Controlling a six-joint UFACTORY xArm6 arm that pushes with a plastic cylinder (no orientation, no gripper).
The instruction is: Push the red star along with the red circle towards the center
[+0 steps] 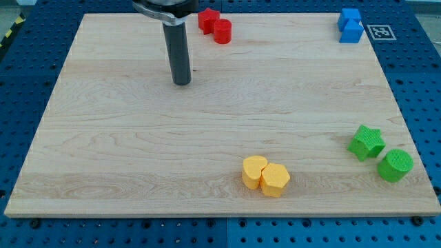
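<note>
Surface point(124, 145): pale wood, smooth, matt, visible grain. Red star point(207, 18), red circle point(222, 31): matt plastic. Rod above my tip point(182, 83): dark, slightly glossy.

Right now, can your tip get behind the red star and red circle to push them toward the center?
Probably, but tightly: my tip sits left and below the red star and red circle, which hug the board's top edge.

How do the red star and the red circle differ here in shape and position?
The red star has jagged points; the red circle is a smooth cylinder. The star sits nearer the view's top edge, the circle just below and right of it. Both are red, touching, and lie right of my tip.
</note>
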